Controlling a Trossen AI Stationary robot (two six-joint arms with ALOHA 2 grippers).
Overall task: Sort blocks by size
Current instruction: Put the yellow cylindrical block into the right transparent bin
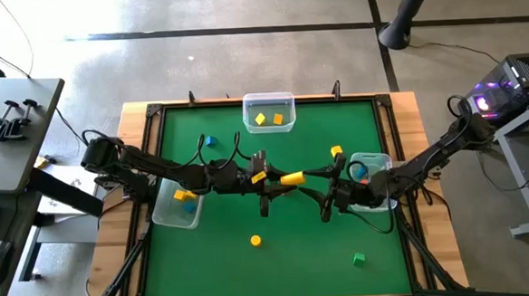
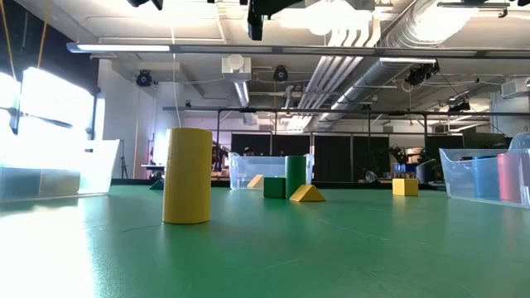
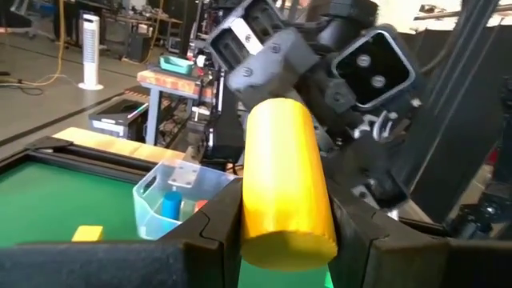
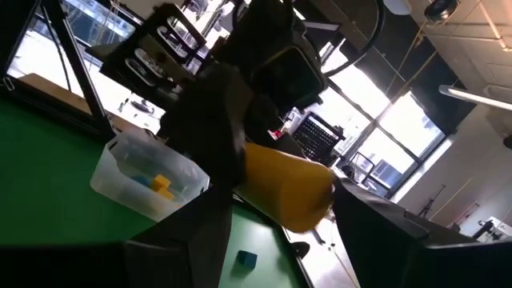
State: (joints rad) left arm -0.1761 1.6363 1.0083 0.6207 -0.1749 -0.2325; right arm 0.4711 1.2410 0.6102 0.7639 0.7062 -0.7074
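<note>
Two arms meet over the middle of the green counter (image 1: 279, 247), both on one yellow cylinder (image 1: 292, 177) held up off the surface. Left gripper (image 1: 275, 177) is clamped on one end of it, and the right gripper (image 1: 313, 174) has its fingers spread wide around the other end. Loose blocks sit around: a yellow one (image 1: 256, 241) and a green cube (image 1: 359, 259) nearer the front edge, a blue one (image 1: 210, 141) toward the back. Three clear bins hold more: back bin (image 1: 268, 101), left bin (image 1: 164, 212), right bin (image 1: 381, 160).
</note>
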